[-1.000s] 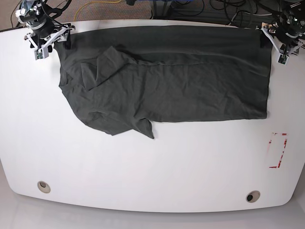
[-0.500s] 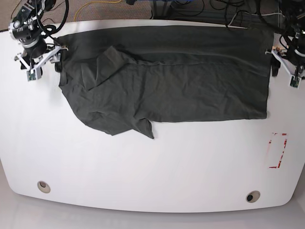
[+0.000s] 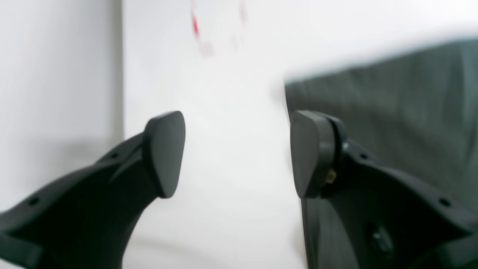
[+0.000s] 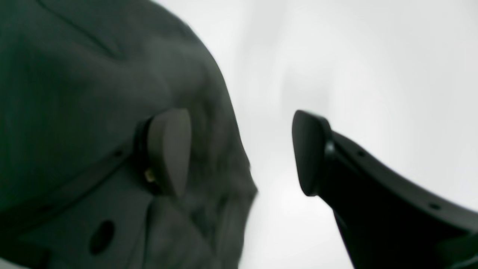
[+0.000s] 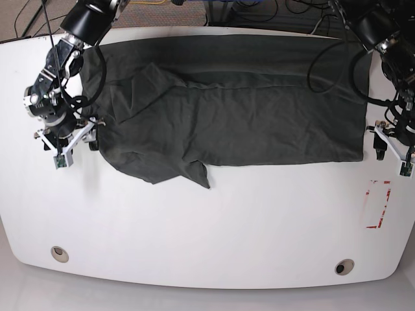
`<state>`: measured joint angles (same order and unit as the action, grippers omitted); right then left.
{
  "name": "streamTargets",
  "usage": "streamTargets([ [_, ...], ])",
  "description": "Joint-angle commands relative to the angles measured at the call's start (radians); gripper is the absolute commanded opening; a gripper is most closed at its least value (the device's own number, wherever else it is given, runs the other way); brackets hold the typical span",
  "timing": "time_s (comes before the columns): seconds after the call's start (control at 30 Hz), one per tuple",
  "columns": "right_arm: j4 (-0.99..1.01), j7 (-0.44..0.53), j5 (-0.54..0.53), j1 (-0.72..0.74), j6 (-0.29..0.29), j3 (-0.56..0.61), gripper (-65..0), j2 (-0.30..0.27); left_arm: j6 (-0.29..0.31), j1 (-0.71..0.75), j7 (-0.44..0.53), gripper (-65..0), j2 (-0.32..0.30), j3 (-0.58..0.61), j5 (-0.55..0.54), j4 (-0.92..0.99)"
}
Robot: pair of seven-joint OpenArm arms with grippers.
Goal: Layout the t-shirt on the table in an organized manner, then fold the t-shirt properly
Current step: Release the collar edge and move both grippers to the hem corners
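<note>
1. The t-shirt (image 5: pixel 233 110) is thin, soft, dark charcoal cloth with no print, lying mostly flat on the far half of the table (image 5: pixel 207 227), its long top edge along the far rim; fine creases run across it and one long fold line crosses near the top
2. On the base view's left the cloth is rumpled: a sleeve is folded over on itself near the top, and a pointed flap hangs off the lower edge near the middle
3. The table is glossy white with rounded corners; two round grommet holes (image 5: pixel 59 253) sit near the front edge, and a red-and-white marking (image 5: pixel 379 204) lies near the right edge in the base view
4. The left gripper (image 5: pixel 390 150) hovers just beside the shirt's lower corner on the base view's right; its black, smooth, rounded pads (image 3: pixel 166 153) stand wide apart with only bare white table between them, nothing grasped
5. The right gripper (image 5: pixel 72 142) sits at the shirt's rumpled edge on the base view's left; its jaws are parted, one pad (image 4: pixel 170 149) over the cloth, the other over bare table, and no cloth is pinched
6. Compared with a second ago, both grippers have come away from the far corners of the shirt and travelled toward the near side along its side edges; the shirt has barely shifted
7. No container is on the table
</note>
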<state>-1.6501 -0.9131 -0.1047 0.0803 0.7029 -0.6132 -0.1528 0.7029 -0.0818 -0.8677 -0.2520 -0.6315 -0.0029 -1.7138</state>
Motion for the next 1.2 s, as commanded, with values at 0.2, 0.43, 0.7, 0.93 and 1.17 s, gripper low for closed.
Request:
streamTargets([
  [0.2, 0.261, 0.021, -0.005, 0.194, -0.005, -0.004, -23.9, -0.044, -0.005, -0.152, 0.005, -23.5, -0.013, -0.001, 0.016, 0.188],
  [0.43, 0.442, 0.024, -0.007, 0.293, -0.005, -0.004, -23.9, -0.049, -0.005, -0.192, 0.041, -23.6, -0.014, -0.001, 0.017, 0.281],
  [0.7, 0.555, 0.087, -0.002, 0.332, -0.005, -0.003, -23.9, -0.028, -0.005, -0.186, 0.118, -23.6, -0.014, -0.001, 0.019, 0.369],
  [0.93, 0.654, 0.139, -0.002, 0.344, -0.005, -0.003, -23.9, -0.026, -0.005, -0.183, 0.153, -23.6, -0.014, -0.001, 0.019, 0.410],
  [1.17, 0.670, 0.141, -0.002, 0.344, -0.005, -0.003, -24.1, -0.006, -0.005, -0.157, 0.167, -23.6, -0.017, -0.001, 0.017, 0.421],
])
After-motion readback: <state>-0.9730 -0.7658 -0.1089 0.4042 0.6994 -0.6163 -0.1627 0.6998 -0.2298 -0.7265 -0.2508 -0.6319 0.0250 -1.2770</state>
